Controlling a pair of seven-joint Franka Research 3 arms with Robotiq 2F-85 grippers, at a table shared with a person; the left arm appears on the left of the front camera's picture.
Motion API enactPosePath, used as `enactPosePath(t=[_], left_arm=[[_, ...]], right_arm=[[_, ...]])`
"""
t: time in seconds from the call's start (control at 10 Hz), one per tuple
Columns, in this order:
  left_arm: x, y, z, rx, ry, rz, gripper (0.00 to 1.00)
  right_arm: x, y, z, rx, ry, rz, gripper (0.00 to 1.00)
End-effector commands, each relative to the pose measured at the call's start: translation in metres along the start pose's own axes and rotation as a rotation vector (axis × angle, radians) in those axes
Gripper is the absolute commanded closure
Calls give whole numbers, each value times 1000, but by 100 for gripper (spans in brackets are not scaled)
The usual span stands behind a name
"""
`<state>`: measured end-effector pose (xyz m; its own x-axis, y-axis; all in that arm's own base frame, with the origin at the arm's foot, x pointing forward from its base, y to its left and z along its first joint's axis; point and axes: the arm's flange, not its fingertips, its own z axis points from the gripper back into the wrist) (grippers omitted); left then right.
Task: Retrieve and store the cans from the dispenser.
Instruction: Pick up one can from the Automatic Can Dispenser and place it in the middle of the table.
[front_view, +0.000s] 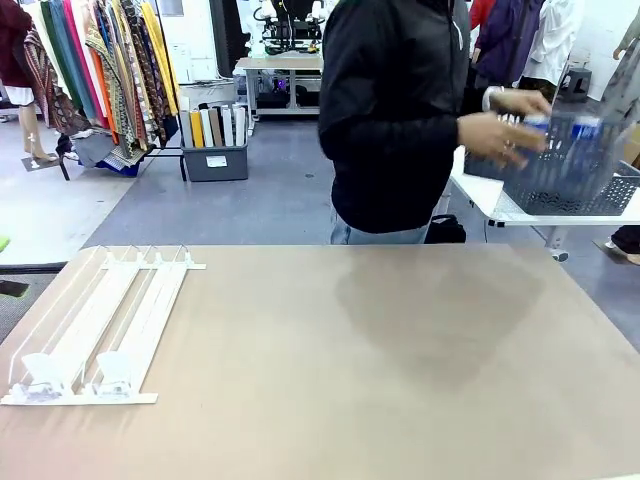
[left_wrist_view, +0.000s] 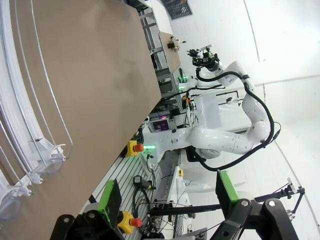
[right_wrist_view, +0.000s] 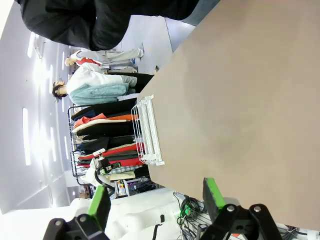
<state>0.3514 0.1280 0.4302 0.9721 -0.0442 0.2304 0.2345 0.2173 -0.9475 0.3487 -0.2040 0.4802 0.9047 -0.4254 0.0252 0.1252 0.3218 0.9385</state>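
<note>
White plastic, the dispenser (front_view: 100, 325) lies flat at our near left on the table (front_view: 380, 380), its sloped lanes bare of cans. We judge loading hasn't begun. Our left gripper (left_wrist_view: 167, 195) and right gripper (right_wrist_view: 155, 197) both hang spread wide, grasping nothing. Beyond the far edge, the person's hand (front_view: 495, 135) holds blue-and-white cans (front_view: 535, 125) at a mesh basket (front_view: 570, 165). Next we wait for cans in the lanes.

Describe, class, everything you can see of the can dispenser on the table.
The dispenser is a flat rack of white and clear plastic lying on the tan table at the robot's left. Thin divider rails split it into parallel lanes running from a far crossbar to a white near bar, where clear curved stops stand. Its lanes hold no cans. Nothing but the table touches it.
</note>
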Motion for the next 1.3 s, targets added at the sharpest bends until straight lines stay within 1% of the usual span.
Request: enactPosePath(t=[0.0, 1.2], left_arm=[[-2, -2, 1, -14, -3, -5, 0], [-2, -2, 1, -14, -3, -5, 0]], right_arm=[[0, 3, 1, 4, 6, 15, 0], [0, 3, 1, 4, 6, 15, 0]])
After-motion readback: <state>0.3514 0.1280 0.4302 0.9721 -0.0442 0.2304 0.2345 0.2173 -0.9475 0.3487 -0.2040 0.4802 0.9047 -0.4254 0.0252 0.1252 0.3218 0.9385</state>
